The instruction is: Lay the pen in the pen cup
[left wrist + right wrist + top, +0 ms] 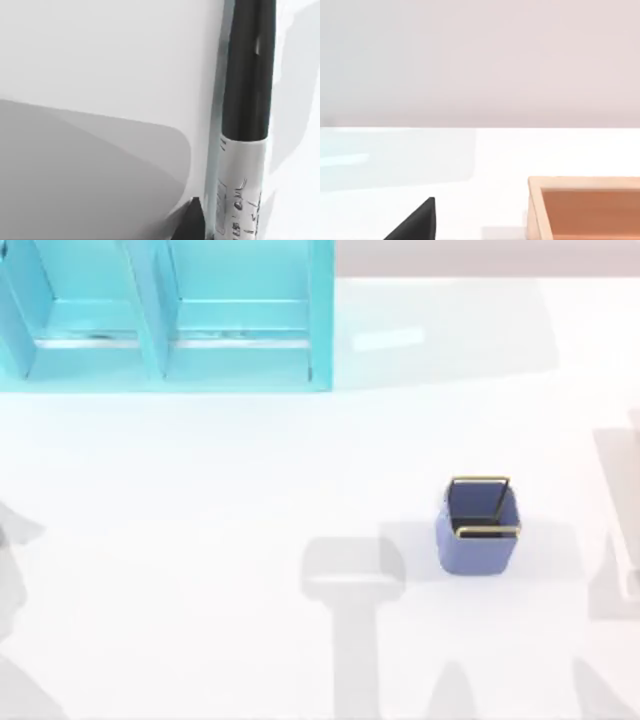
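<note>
Cup (478, 527) upright on the white tabletop (250, 540), right of centre in the top view, periwinkle blue with a thin gold wire rim, interior dark. Large turquoise shelf unit (165, 315) at the far left corner, well apart from the cup. Grey shadows across the near half of the tabletop. In the left wrist view, pen (246, 120) seen very close, running lengthwise through the picture: black barrel at one end, silver-grey band with faint lettering at the other, white tabletop behind it. Just beside the band, one dark pointed fingertip (191, 222) of the left end effector; cannot tell whether clamped on the pen, apart or together. In the right wrist view, one dark fingertip (417, 222) of the right end effector over the white tabletop, with a pale wooden tray (585, 207) near it; cannot tell whether apart or together there either. Pen's place relative to the cup not determinable.
</note>
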Robot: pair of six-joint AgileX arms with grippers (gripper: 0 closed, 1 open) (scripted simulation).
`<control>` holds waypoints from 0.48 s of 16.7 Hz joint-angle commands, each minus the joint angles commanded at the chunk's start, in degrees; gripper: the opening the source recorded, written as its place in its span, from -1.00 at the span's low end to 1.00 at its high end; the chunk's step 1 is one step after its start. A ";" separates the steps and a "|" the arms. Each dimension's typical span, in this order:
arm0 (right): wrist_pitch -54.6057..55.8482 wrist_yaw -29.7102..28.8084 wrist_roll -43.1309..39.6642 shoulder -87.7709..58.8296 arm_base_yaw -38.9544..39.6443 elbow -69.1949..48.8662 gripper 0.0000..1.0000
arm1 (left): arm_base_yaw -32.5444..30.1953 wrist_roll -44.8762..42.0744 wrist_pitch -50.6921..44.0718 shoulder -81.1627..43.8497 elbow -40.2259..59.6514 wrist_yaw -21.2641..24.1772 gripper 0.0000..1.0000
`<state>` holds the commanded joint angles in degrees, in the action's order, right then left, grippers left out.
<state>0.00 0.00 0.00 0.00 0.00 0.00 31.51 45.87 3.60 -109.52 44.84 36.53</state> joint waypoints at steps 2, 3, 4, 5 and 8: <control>0.00 0.00 0.00 0.00 0.00 0.00 1.00 | -2.25 2.34 4.35 -3.27 0.20 -1.06 1.00; 0.00 0.00 0.00 0.00 0.00 0.00 1.00 | -3.03 3.09 5.61 -4.34 0.29 -1.44 1.00; 0.00 0.00 0.00 0.00 0.00 0.00 1.00 | -3.45 3.49 6.25 -4.88 0.35 -1.65 1.00; 0.00 0.00 0.00 0.00 0.00 0.00 1.00 | -3.50 3.55 6.34 -4.96 0.36 -1.68 1.00; 0.00 0.00 0.00 0.00 0.00 0.00 1.00 | -3.50 3.55 6.34 -4.96 0.36 -1.68 1.00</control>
<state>0.00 0.00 0.00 0.00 0.00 0.00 28.00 49.41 9.94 -114.48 45.20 34.85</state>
